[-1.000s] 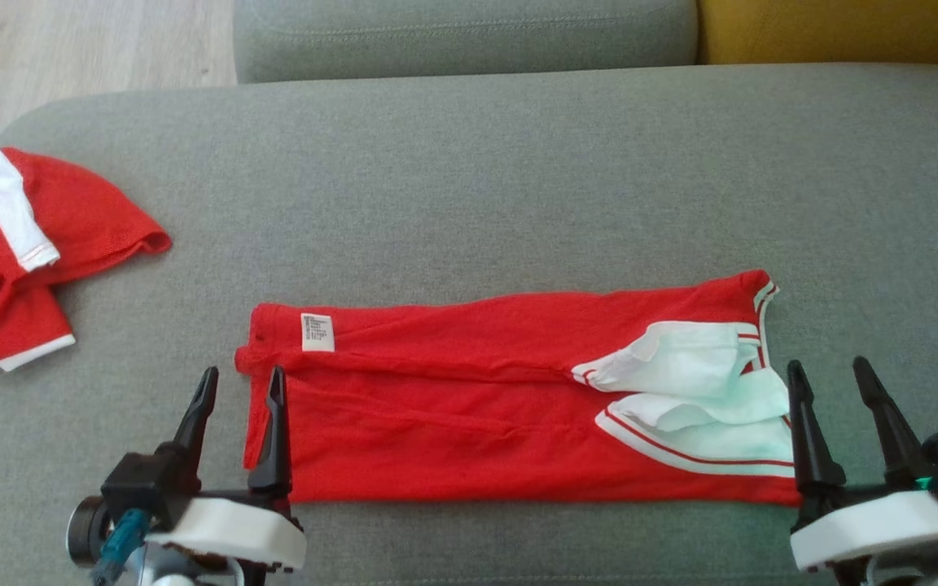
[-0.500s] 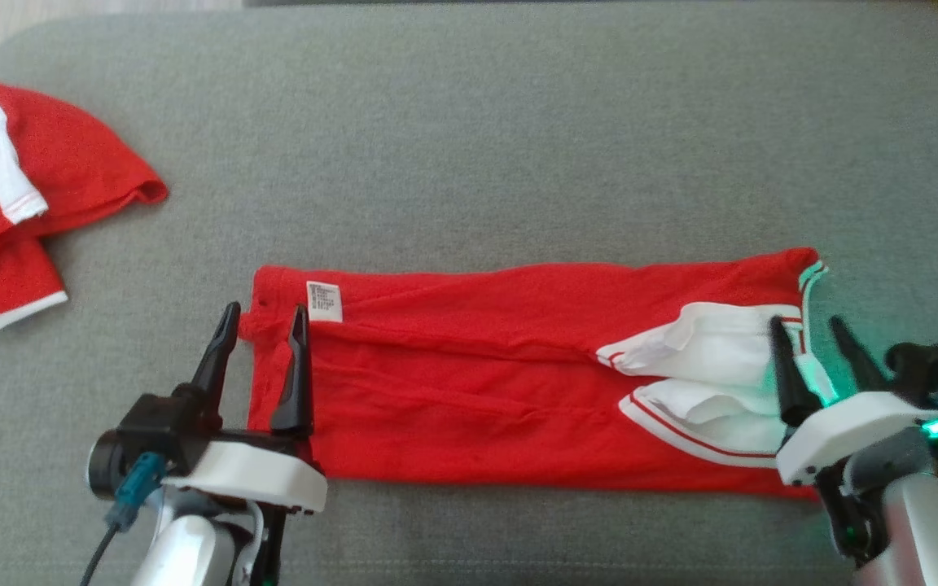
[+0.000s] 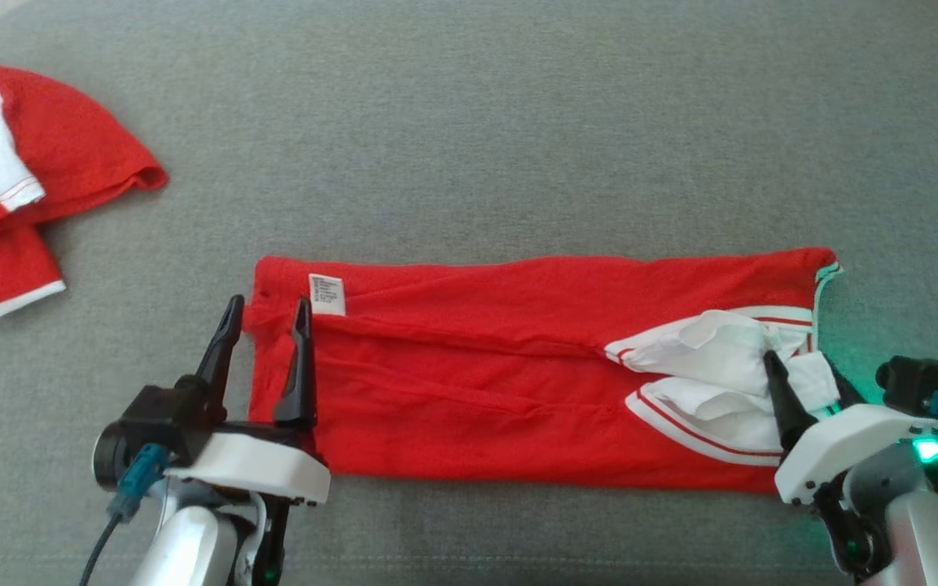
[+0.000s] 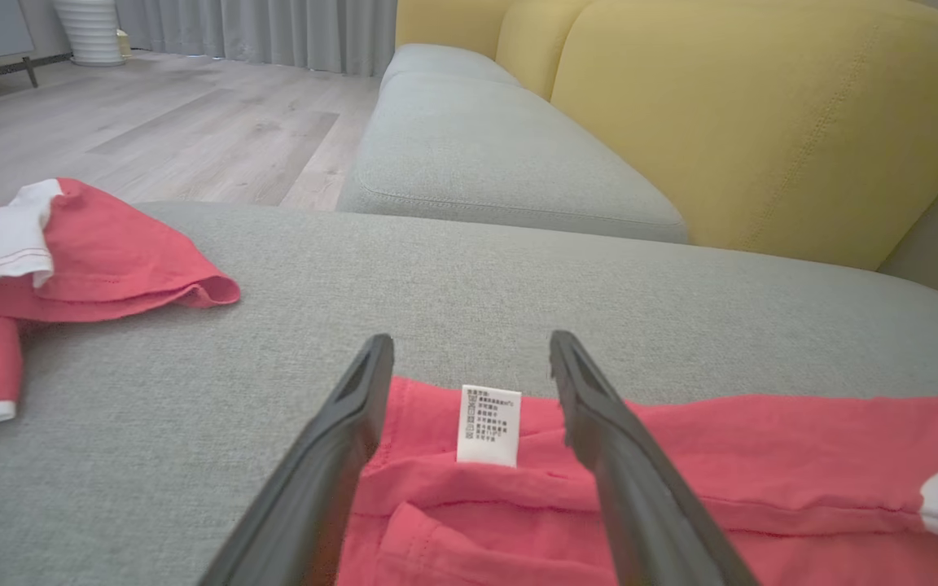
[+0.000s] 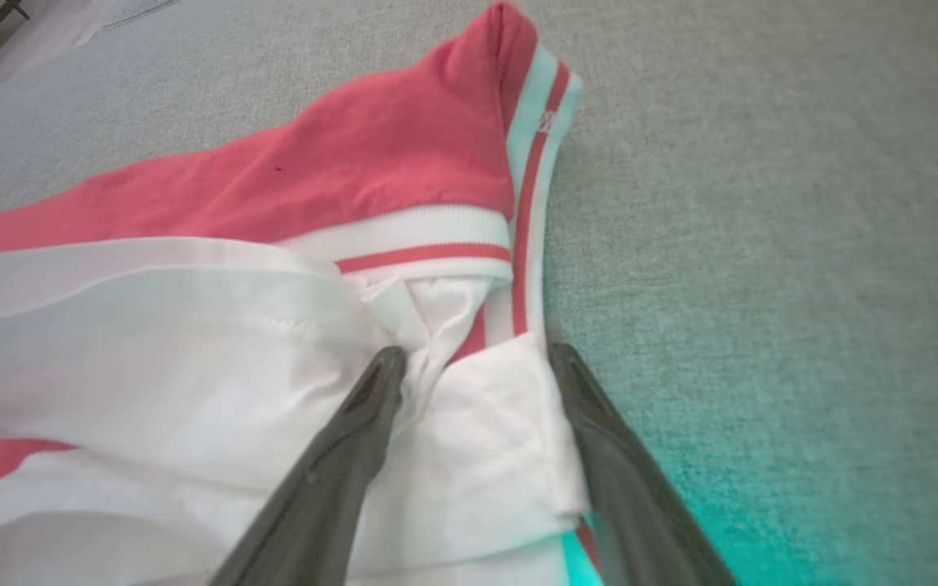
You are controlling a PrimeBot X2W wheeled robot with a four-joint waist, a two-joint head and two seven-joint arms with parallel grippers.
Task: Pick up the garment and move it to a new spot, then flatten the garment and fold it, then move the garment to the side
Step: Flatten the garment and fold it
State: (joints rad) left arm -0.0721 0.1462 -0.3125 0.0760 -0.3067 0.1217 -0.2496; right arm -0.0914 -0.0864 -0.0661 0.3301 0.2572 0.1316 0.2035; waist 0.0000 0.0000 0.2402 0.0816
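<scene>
Grey sofa cushion [image 3: 469, 122] is carrying the folded red garment [image 3: 477, 382]; left gripper [image 3: 269, 303] and right gripper [image 3: 799, 366] are straddling its ends (fingers apart on both).

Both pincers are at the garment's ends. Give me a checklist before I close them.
1. The left pincer is open, astride the garment edge by the label: ok.
2. The right pincer is open: ok.
3. Cloth inside the right pincer: the white fold lies there: ok.
4. Cloth flat: the white fold is bunched: not ok.
5. The other garment lies apart, far left: ok.
6. Tips under the bottom layer: cannot tell.
</scene>
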